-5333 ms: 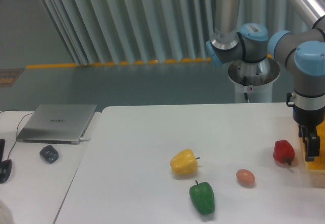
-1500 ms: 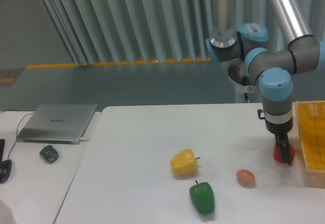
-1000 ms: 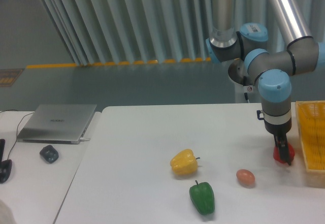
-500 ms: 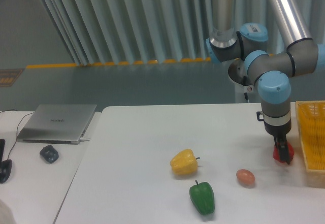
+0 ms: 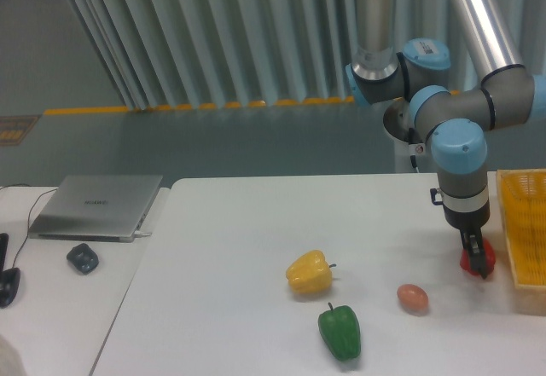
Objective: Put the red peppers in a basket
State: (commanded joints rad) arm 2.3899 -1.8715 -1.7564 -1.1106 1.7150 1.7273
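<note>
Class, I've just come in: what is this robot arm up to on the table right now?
The arm's gripper is down on the red pepper at the right side of the table, fingers on either side of it, just left of the yellow basket. The pepper is not in the basket yet. A yellow pepper, a green pepper and an egg lie untouched nearer the middle.
</note>
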